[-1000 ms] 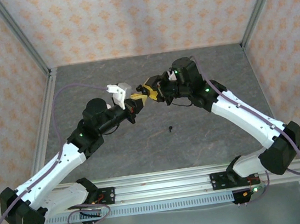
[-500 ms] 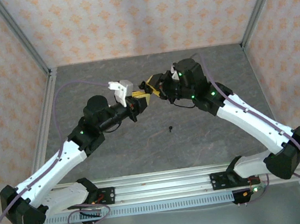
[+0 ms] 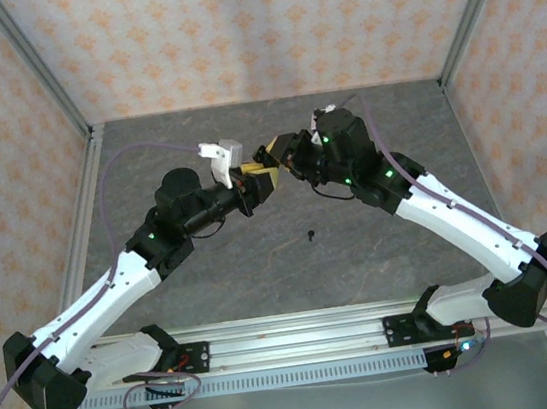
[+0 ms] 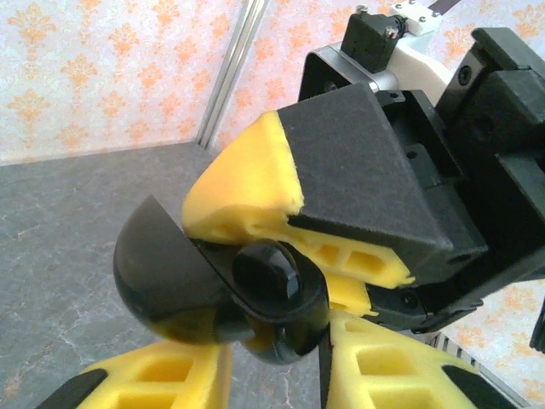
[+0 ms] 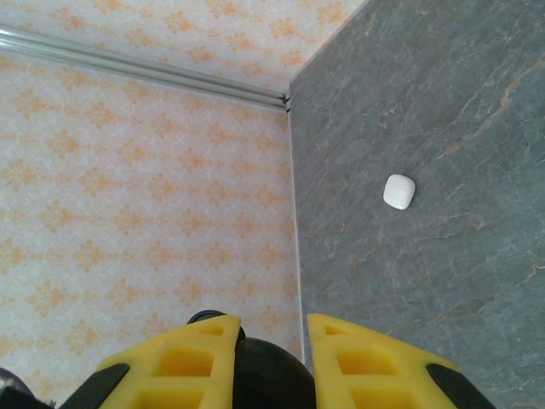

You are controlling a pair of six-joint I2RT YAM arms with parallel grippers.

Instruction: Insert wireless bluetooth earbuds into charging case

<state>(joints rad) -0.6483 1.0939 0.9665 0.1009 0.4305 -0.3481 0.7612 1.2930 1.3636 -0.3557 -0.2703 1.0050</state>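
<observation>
A black charging case (image 4: pixel 166 277) hangs in mid-air with its lid swung open, and a glossy black earbud (image 4: pixel 268 274) sits in its body. My right gripper (image 5: pixel 272 332) is shut on the case (image 5: pixel 264 379), a yellow finger (image 4: pixel 247 192) lying on each side of it. My left gripper (image 4: pixel 279 362) stands open just under the case, bare table showing between its fingertips. From above, both grippers meet over the middle of the table, left gripper (image 3: pixel 253 182) against right gripper (image 3: pixel 273 156). A second black earbud (image 3: pixel 311 233) lies loose on the table nearer the bases.
A small closed white case (image 5: pixel 398 191) rests on the grey table (image 3: pixel 379 241) close to the patterned wall. Metal frame posts (image 3: pixel 474 7) stand at the back corners.
My left gripper's fingers have parted from shut to open under the case. Both grippers have drifted slightly toward the back of the table, and the right fingers have closed in a little.
</observation>
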